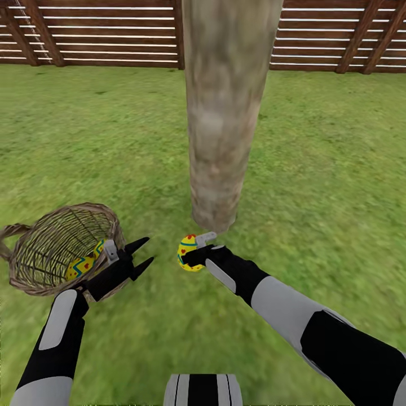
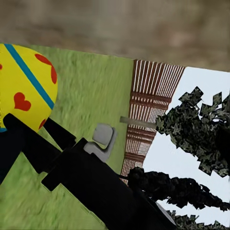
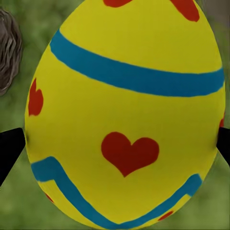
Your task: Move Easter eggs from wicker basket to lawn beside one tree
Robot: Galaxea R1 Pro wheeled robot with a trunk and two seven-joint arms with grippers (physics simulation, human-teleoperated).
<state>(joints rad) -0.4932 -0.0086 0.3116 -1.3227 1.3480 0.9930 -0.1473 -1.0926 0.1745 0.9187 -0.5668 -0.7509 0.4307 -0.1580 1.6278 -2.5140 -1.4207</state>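
It was a fenced back garden. Mottled green lawn (image 1: 316, 169) spread in every direction, a brown slatted wooden fence (image 1: 101, 34) closed off the far side, and a thick grey-brown tree trunk (image 1: 223, 113) rose straight from the grass, with dark-leaved foliage (image 2: 201, 129) against pale sky.

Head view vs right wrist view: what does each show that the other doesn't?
Head view alone: the tree, fence, the left hand open beside the wicker basket, and an egg in the basket. Right wrist view alone: the close-up heart between the blue bands. Both: the egg in the right hand over the lawn.
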